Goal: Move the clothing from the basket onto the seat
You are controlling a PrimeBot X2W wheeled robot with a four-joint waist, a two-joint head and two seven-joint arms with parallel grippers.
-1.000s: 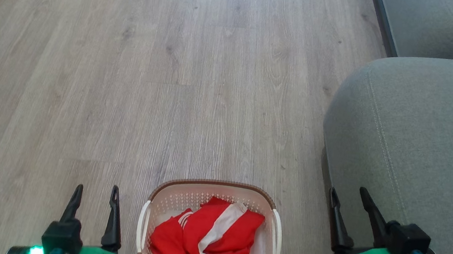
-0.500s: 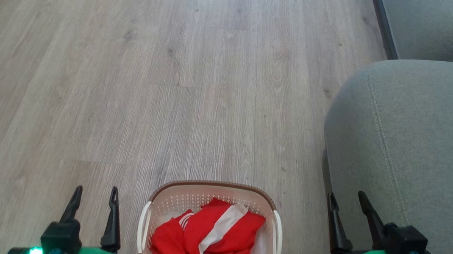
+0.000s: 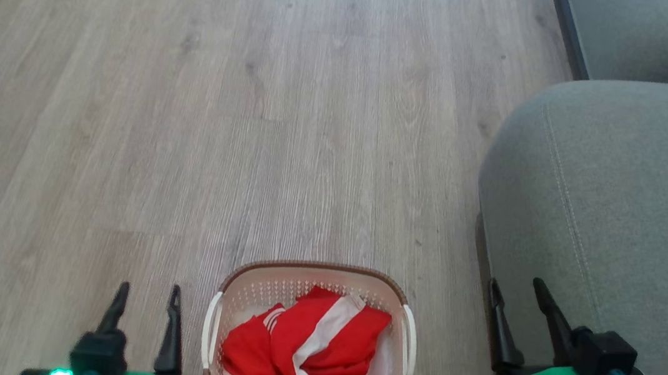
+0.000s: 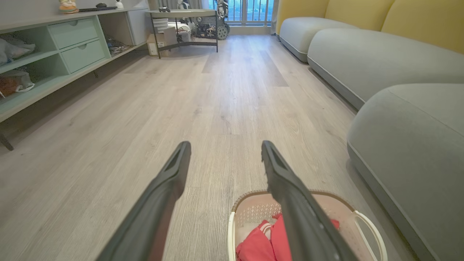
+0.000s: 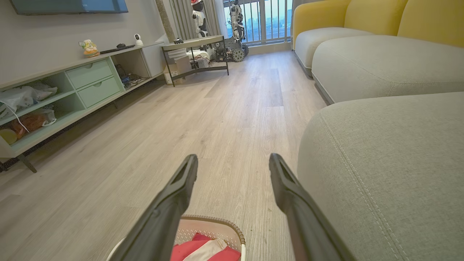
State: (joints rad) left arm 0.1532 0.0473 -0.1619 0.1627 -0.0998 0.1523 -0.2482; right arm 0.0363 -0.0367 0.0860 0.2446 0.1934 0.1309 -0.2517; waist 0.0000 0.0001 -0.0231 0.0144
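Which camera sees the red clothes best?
The head view: it looks down into the basket, showing most of the red clothing and its white band. The left wrist view has a red bit behind the right claw; the right wrist view, a bottom-edge sliver.

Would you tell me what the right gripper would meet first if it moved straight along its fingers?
For the right gripper the way looks free down to the wooden floor, I think; the seat lies close beside it.

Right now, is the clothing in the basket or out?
In. The red clothing lies crumpled inside the basket; none is on the seat.
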